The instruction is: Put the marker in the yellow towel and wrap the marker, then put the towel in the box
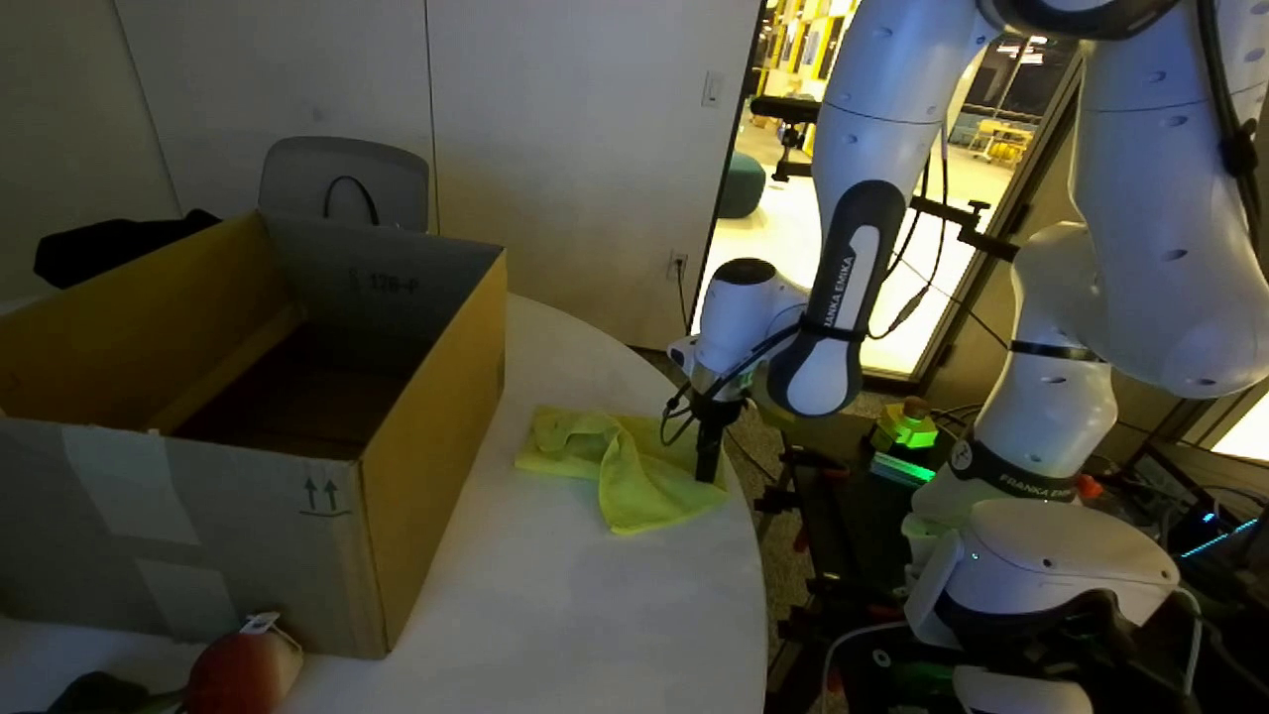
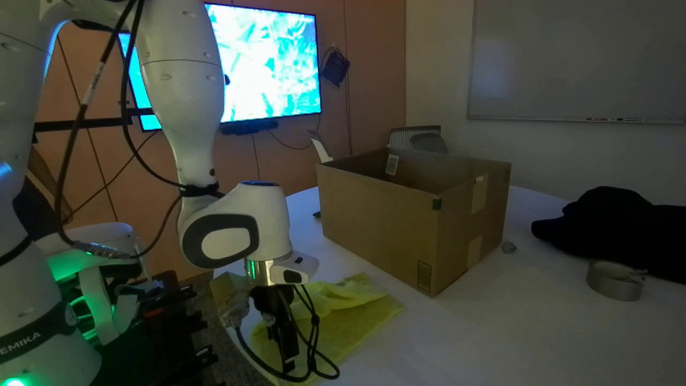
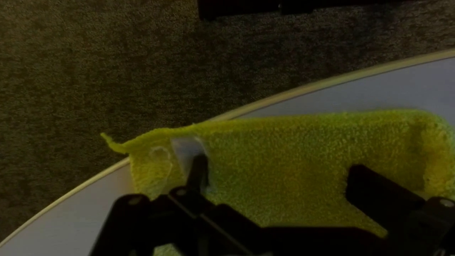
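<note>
The yellow towel lies partly folded and rumpled on the white table beside the box. It also shows in an exterior view and fills much of the wrist view. One corner reaches past the table's edge. My gripper points down at the towel near the table's edge. In the wrist view its fingers are wide apart with towel surface below and between them. Whether the fingertips touch the cloth I cannot tell. The brown cardboard box stands open on the table, also in an exterior view. The marker is hidden or out of view.
The table's curved edge runs close by the gripper, with carpet beyond. A reddish round object lies at the box's near corner. A black cloth and a tape roll lie beside the box. The box walls stand high.
</note>
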